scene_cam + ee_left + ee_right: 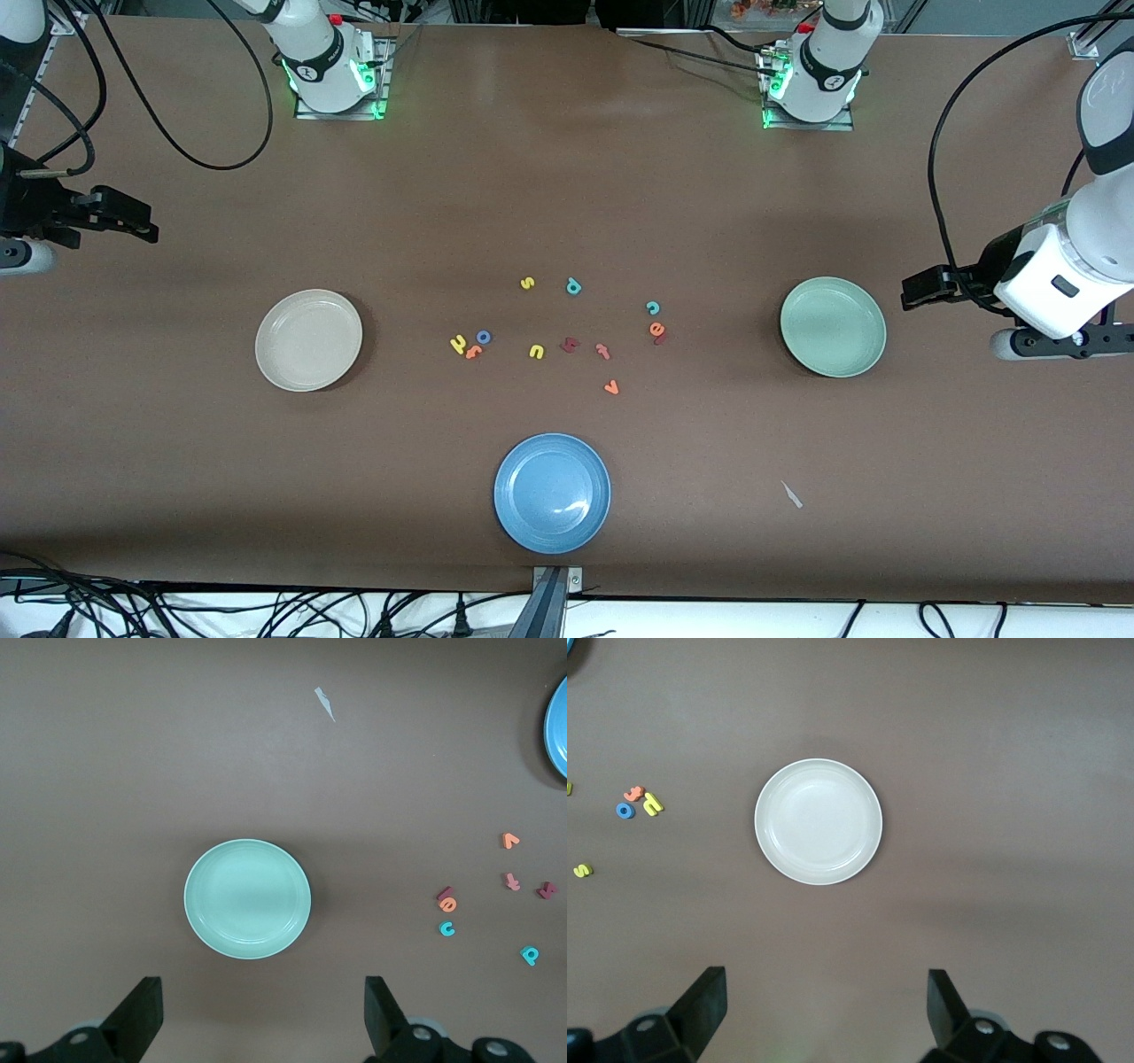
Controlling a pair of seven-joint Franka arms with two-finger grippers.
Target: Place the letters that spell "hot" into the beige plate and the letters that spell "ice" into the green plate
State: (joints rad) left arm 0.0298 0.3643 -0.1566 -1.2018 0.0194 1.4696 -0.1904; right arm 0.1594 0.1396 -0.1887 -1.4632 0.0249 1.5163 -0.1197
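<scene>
Plates beige [308,340], green [833,326], blue [552,493] all bare; both tools [261,1014] [824,1010] spread, waiting

letters [567,337] scattered between plates [308,339], seemingly none inside

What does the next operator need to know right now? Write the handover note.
Left end effector: open, holding nothing, waiting up in the air at its end of the table by the green plate.
Right end effector: open, holding nothing, waiting up in the air by the beige plate.
Yellow h, blue o and orange t lie clustered on the table toward the beige plate.
Teal c, orange e and the dark red i beside the e lie toward the green plate.
Done: nothing; both plates hold no letters.
Left: all six letters. Leave the spare letters and the blue plate alone.
</scene>
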